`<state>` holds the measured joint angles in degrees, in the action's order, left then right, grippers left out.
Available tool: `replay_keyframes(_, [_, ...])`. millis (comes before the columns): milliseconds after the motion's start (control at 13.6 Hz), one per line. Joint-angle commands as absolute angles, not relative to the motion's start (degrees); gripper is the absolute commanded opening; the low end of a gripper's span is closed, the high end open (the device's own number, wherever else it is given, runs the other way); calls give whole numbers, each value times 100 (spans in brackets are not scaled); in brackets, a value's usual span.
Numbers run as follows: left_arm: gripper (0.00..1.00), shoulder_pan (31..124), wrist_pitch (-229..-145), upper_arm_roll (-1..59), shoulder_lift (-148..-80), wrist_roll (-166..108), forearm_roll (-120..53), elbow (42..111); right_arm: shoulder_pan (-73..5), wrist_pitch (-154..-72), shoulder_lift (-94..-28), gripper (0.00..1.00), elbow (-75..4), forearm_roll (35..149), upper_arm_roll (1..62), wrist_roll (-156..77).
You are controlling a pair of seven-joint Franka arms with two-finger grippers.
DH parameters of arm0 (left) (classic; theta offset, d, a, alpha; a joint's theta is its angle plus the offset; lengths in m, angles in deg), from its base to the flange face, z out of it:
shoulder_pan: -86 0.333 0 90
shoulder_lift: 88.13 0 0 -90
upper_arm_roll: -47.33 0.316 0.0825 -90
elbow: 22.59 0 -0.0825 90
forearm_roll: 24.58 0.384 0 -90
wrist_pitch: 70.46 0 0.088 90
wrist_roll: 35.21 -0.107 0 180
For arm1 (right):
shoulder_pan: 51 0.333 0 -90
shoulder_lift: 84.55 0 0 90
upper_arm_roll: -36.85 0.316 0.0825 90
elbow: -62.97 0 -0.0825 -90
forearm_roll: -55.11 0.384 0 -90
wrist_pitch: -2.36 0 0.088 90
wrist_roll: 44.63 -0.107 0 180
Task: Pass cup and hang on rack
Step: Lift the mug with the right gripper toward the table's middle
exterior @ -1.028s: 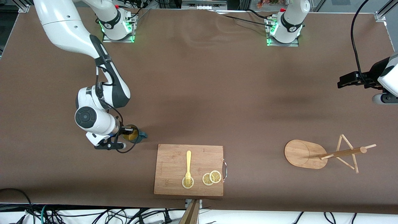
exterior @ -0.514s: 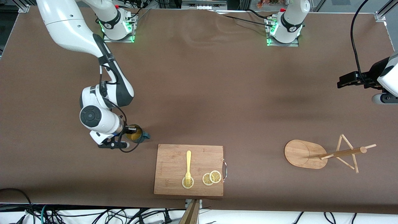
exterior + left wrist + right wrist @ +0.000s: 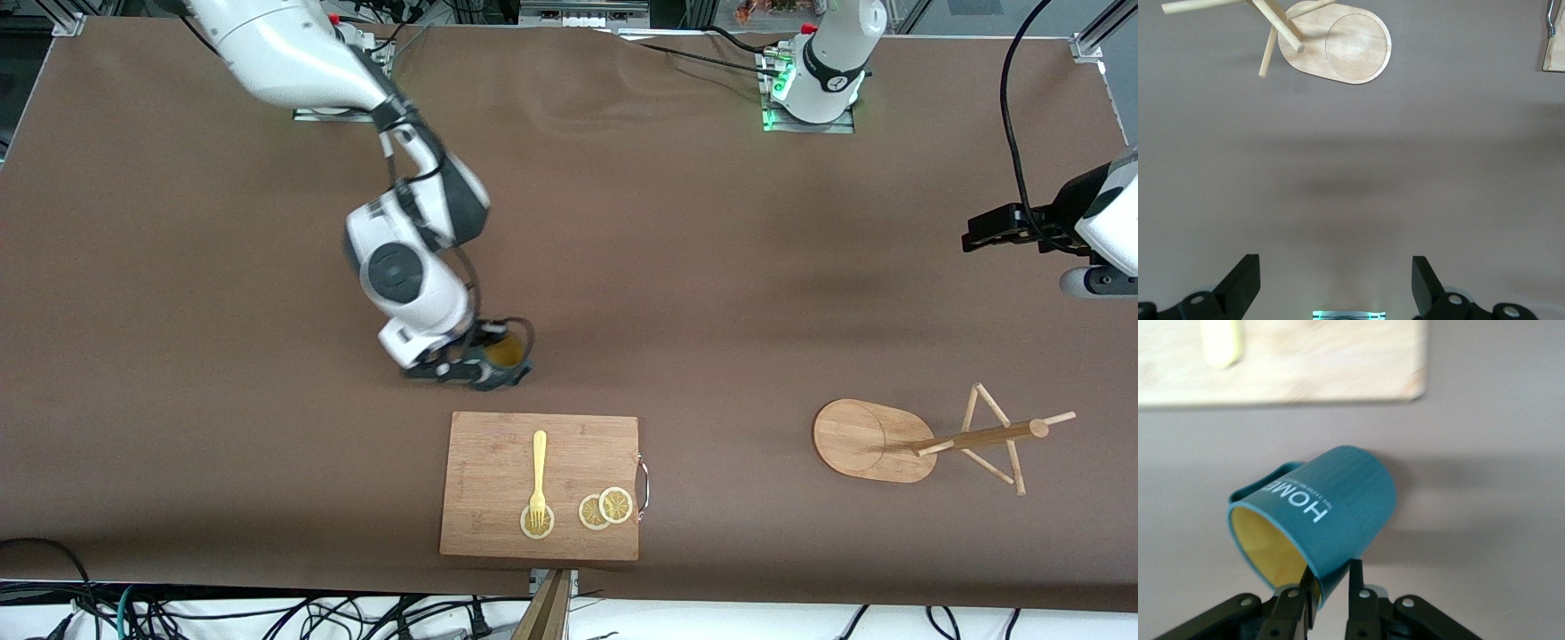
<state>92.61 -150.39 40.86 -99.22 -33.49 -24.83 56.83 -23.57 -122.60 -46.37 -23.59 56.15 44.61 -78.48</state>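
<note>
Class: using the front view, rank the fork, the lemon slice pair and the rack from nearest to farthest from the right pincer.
From the right pincer, holding the cup:
1. Fork, on the cutting board.
2. Lemon slice pair, by the board's handle.
3. Rack, toward the left arm's end.

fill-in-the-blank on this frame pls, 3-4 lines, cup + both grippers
1. The right gripper is shut on the ____ of the cup.
2. The word printed on the cup is ____.
3. The left gripper, over bare table, has its fingers ____.
4. On the cutting board, the fork rests on a ____ slice.

Missing words: rim; HOME; open; lemon
</note>
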Motion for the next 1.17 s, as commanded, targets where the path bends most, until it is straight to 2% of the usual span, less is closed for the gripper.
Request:
replay_keyframes(0, [100,9233,-15009,4074,-9833,-3319,-2432,5747,-2085,-12245,-4693,22,-2361,5546,4362,-7997])
replay_keyframes(587, [100,9224,-15001,4074,-9824,-3337,-2432,5756,-2270,-12253,-4649,19,-2361,5546,4090,-7531])
replay_keyframes(661, [100,9224,-15009,4074,-9824,-3337,-2440,5756,-2278,-12253,-4649,17,-2361,5546,4072,-7522])
replay_keyframes(807, [100,9224,-15009,4065,-9824,-3337,-2432,5748,-2278,-12262,-4641,0,-2361,5563,4072,-7531])
replay_keyframes(1101, [100,9224,-15009,4065,-9824,-3345,-2440,5748,-2322,-12315,-4570,0,-2160,5625,4081,-7566])
